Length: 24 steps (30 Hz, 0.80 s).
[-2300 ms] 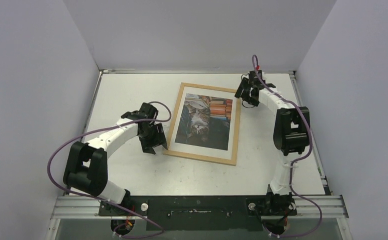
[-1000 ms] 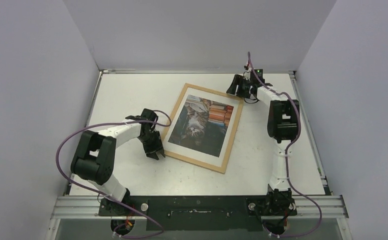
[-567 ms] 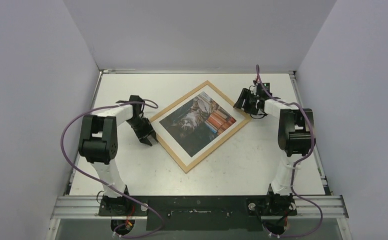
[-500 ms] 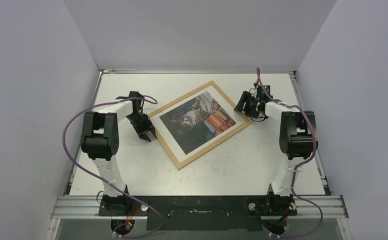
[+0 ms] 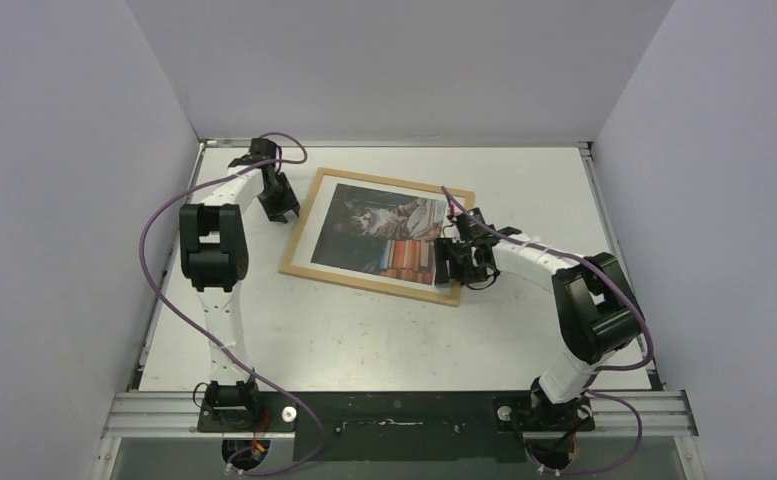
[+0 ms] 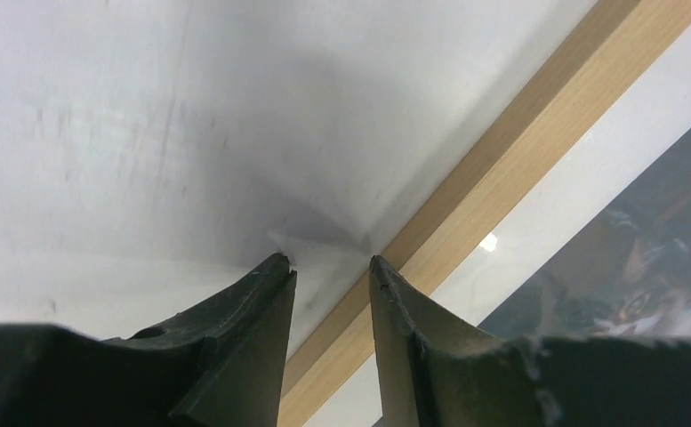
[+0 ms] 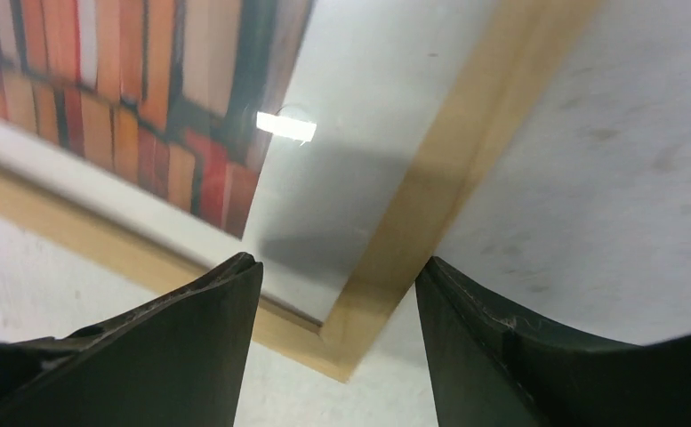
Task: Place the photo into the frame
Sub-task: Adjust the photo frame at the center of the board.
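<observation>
The frame (image 5: 394, 182), thin light wood strips, lies flat on the white table in landscape, slightly tilted. Inside it sits the photo (image 5: 374, 230), cat and stacked books face up with a white border. My left gripper (image 5: 282, 208) is at the frame's far-left side. In the left wrist view the left gripper (image 6: 330, 263) is open a little, one tip on the table and one at the frame strip (image 6: 502, 169). My right gripper (image 5: 452, 262) is at the near-right corner. There the right gripper (image 7: 337, 264) is open, straddling the frame corner (image 7: 350, 342) beside the photo (image 7: 146, 89).
Grey walls close in the table (image 5: 364, 340) on three sides. A metal rail (image 5: 404, 410) with both arm bases runs along the near edge. Purple cables loop off each arm.
The frame with the photo has turned clockwise from a diamond tilt to landscape. My left gripper swung toward the back left, and my right gripper came nearer, down to the near-right corner.
</observation>
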Available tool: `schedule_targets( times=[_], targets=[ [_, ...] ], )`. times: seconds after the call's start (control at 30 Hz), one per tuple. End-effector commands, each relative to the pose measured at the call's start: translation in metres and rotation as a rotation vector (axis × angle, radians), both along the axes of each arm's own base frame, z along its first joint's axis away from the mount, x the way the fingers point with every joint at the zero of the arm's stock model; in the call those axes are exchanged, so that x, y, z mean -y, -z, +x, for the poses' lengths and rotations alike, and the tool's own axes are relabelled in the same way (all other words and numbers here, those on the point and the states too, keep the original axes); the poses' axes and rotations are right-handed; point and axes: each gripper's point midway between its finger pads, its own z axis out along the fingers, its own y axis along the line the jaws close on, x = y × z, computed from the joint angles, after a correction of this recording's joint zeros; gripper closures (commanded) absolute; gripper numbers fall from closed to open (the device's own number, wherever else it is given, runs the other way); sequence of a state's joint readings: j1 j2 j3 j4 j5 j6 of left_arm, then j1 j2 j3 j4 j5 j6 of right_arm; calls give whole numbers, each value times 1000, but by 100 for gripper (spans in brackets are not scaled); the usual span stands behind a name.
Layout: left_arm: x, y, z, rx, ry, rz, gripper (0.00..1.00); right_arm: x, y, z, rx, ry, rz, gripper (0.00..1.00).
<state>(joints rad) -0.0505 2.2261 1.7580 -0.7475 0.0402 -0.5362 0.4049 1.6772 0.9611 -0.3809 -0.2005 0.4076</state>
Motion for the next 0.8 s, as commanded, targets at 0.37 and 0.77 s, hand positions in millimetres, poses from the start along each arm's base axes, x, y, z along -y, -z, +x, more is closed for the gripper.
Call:
schedule_targets(
  times=[0.37, 0.77],
  targets=[
    [97, -5, 34, 64, 303, -285, 53, -120, -35, -60, -28, -480, 119, 35],
    [64, -120, 23, 244, 321, -184, 23, -24, -135, 33, 336, -120, 69, 27]
  ],
)
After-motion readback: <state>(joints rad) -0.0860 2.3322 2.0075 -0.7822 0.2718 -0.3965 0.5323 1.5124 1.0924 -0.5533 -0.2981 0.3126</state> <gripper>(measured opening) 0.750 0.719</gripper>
